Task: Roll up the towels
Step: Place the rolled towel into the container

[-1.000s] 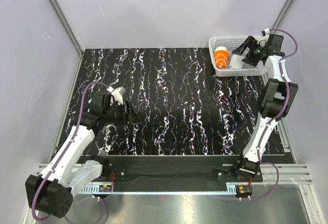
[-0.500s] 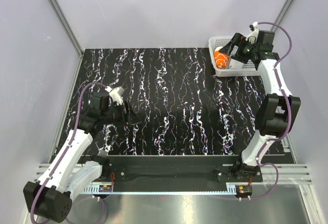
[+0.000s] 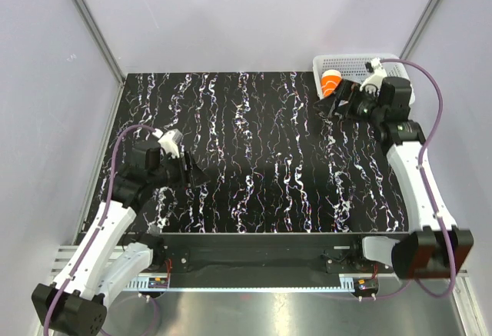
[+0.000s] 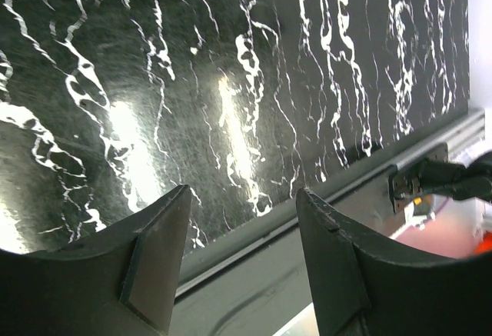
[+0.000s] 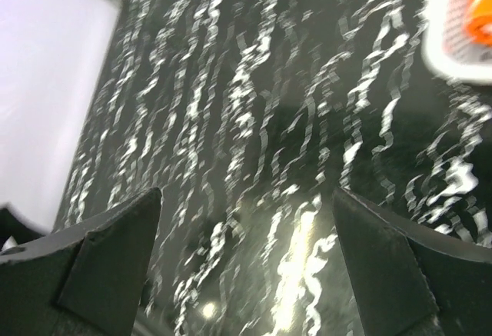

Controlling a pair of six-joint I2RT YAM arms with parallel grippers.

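Draws right gripper (image 3: 329,104) back from basket (image 3: 369,62), wide open, empty; left gripper (image 3: 194,173) well away from basket, half open, empty. Leaves orange towel (image 3: 332,84) rolled inside. Likely finishing; next, park arms.

The left arm (image 3: 108,224) crouches bent, the right arm (image 3: 415,168) reaches far forward, both with jaws apart, empty.

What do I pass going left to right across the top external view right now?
Left arm's base joint → left end effector → orange towel → right arm's base joint. The basket and the right end effector overlap the towel's span, so I left them out.
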